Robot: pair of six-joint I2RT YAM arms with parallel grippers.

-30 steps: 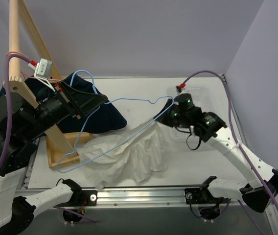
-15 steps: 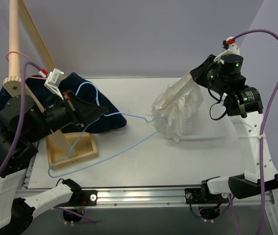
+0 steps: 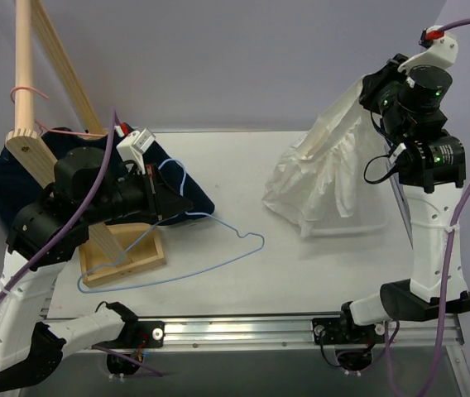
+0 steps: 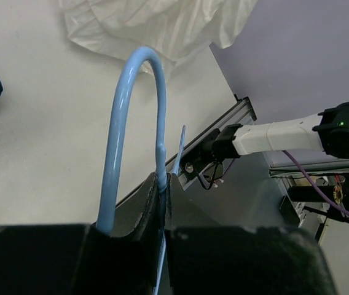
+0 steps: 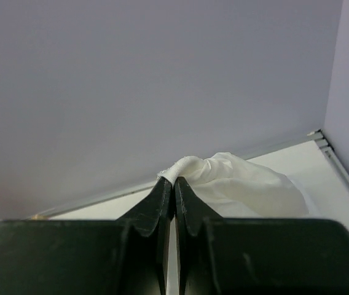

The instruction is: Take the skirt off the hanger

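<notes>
The white skirt (image 3: 326, 169) hangs from my right gripper (image 3: 370, 87), which is raised high at the right and shut on its waistband (image 5: 190, 167); its hem still rests on the table. The light-blue wire hanger (image 3: 187, 252) is bare and clear of the skirt, left of centre, its lower end above the table. My left gripper (image 3: 187, 207) is shut on the hanger's neck below the hook (image 4: 134, 101). In the left wrist view the skirt (image 4: 162, 24) lies beyond the hook.
A dark navy garment (image 3: 173, 186) lies at the back left under my left arm. A wooden rack (image 3: 61, 74) with a pink wire hanger (image 3: 28, 91) stands at the left, its wooden base (image 3: 123, 256) on the table. The table's front rail (image 3: 243, 331) runs along the bottom.
My right gripper has risen up and to the right, lifting the skirt fully off the hanger. My left gripper has lowered the bare hanger.
</notes>
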